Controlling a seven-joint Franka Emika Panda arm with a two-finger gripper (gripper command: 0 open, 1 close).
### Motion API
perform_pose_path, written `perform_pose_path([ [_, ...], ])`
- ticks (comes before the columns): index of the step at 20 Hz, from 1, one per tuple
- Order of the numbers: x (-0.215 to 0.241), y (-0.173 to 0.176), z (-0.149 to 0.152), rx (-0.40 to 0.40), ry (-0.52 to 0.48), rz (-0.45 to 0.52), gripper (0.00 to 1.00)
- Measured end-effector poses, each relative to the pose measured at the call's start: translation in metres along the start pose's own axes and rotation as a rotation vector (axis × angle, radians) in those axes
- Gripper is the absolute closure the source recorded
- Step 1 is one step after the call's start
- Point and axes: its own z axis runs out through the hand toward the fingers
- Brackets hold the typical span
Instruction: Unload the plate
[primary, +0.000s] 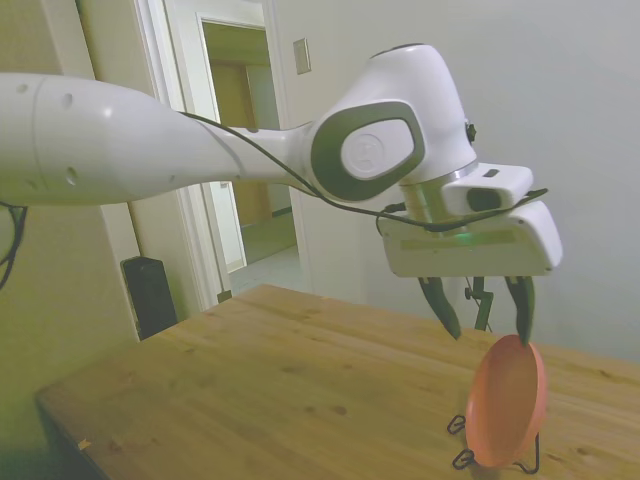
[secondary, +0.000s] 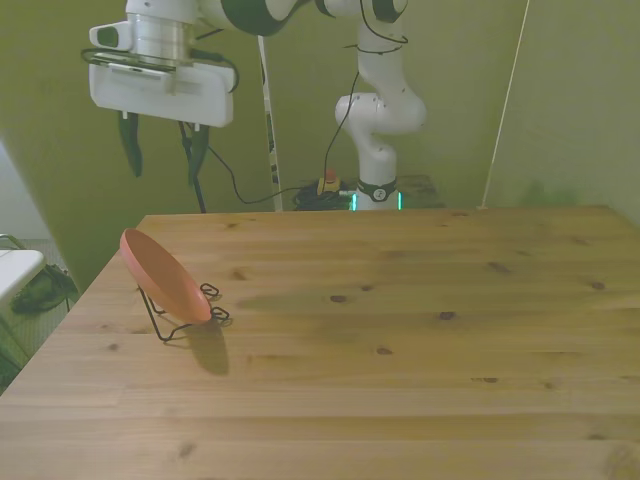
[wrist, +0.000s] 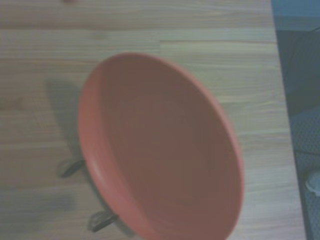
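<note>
Plate (secondary: 165, 276) unmarked, on wire stand (secondary: 185, 318)

Wooden table (secondary: 400, 330), light pine planks w/ dark knots, fills most of the front view. Plain pale wall (primary: 560, 90) behind it in the side view, small switch plate (primary: 301, 55) high up near the door. White-framed doorway (primary: 190, 150) at far left, open, lit hallway beyond w/ pale floor. Dark speaker-like box (primary: 150, 295) on the floor next to the door frame. Front view: yellowish-green wall (secondary: 560, 100), dim light, cables (secondary: 240, 185) hanging down behind the table's far edge.
</note>
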Motion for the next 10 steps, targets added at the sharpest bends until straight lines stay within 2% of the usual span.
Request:
perform_pose_path([
  [6, 0.028, 0.006, 0.027, -0.017, 0.098, -0.018, 0.0],
  [10, 0.028, 0.0, 0.049, -0.003, 0.102, -0.033, 0.0],
])
